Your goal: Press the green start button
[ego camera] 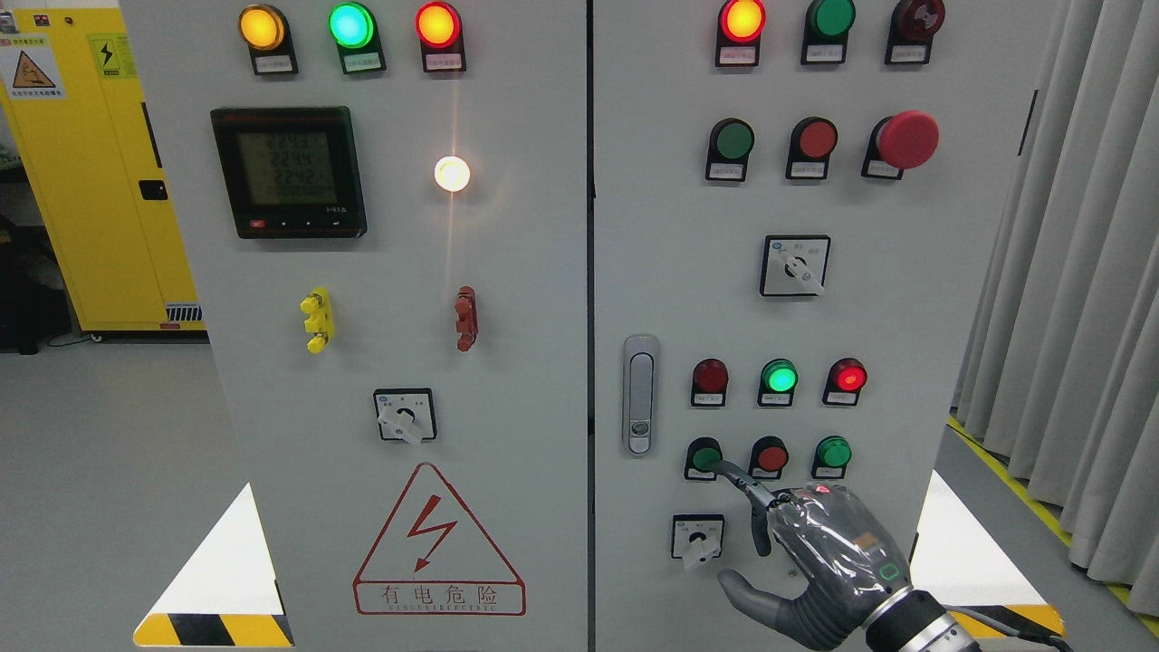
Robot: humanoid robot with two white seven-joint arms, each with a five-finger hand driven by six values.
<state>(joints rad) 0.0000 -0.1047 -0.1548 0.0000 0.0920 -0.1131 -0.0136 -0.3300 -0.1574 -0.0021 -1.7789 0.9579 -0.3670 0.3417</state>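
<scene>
A grey control cabinet fills the view. On its right door, the lower button row holds a green button (704, 457) at the left, a red button (771, 457) in the middle and a green button (832, 452) at the right. My right hand (819, 561) comes in from the lower right, wrapped in clear film. Its index finger (741, 480) is stretched out with the tip touching the left green button. The other fingers are curled and the thumb (751, 593) sticks out to the left. The hand holds nothing. My left arm is out of view.
Indicator lamps (779, 377) sit above the button row, a rotary switch (697, 539) just below it next to my hand, and a door handle (640, 395) to the left. A yellow cabinet (81, 181) stands at far left, grey curtains (1068, 272) at right.
</scene>
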